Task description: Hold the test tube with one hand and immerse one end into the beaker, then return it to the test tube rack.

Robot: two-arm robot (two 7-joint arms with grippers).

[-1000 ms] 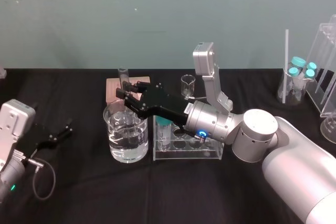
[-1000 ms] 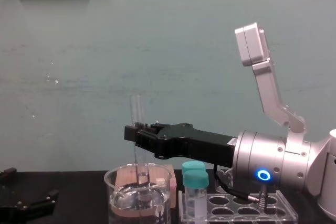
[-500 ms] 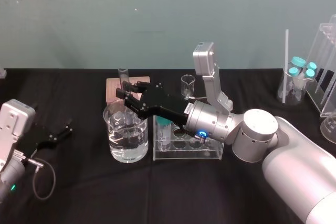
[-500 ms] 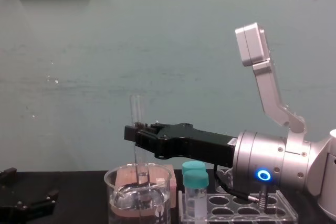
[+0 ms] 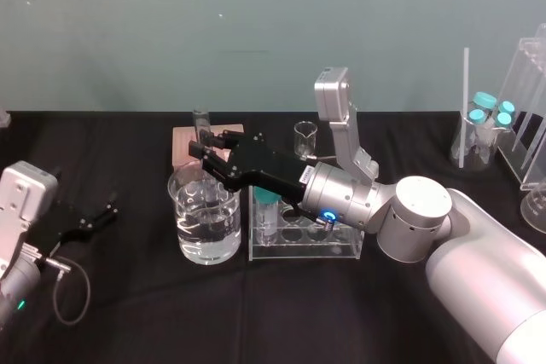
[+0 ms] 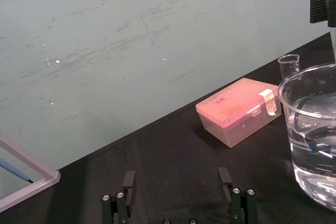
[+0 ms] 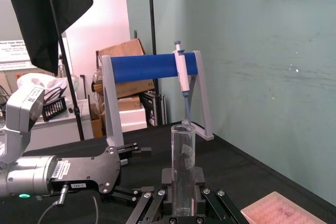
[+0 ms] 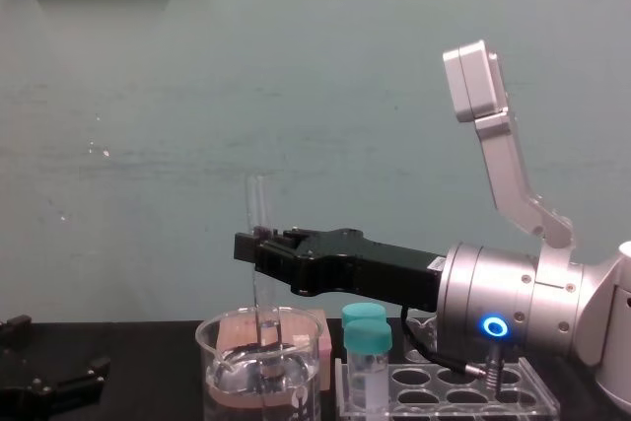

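At the near left edge of the black tabletop (image 5: 136,321) the left hand (image 5: 95,217) lies idle, its 2 fingers (image 6: 128,182) spread with nothing between them. Right of it, well apart, stands the beaker (image 5: 205,226), part-filled with clear water. A pink lidded box (image 5: 181,144) sits just behind it on the far side. The test tube (image 5: 201,122) stands upright over the beaker, its open top rising above the black right hand (image 5: 203,147). That hand has it pinched between its fingers about midway along its length. In the chest view the tube's lower part passes down inside the beaker's rim (image 8: 258,320); whether its round end is under the water I cannot tell. The right forearm, with a blue ring light on its silver joint, reaches in from the right, above the test tube rack (image 5: 311,249). The rack is just right of the beaker and carries 2 teal-capped vials (image 5: 268,208) at its left end, with other holes open. Behind the rack, farther back, is a tiny clear beaker (image 5: 305,137). At the far right stand a flask (image 5: 479,138) holding teal-capped vials and a clear acrylic stand (image 5: 527,117).
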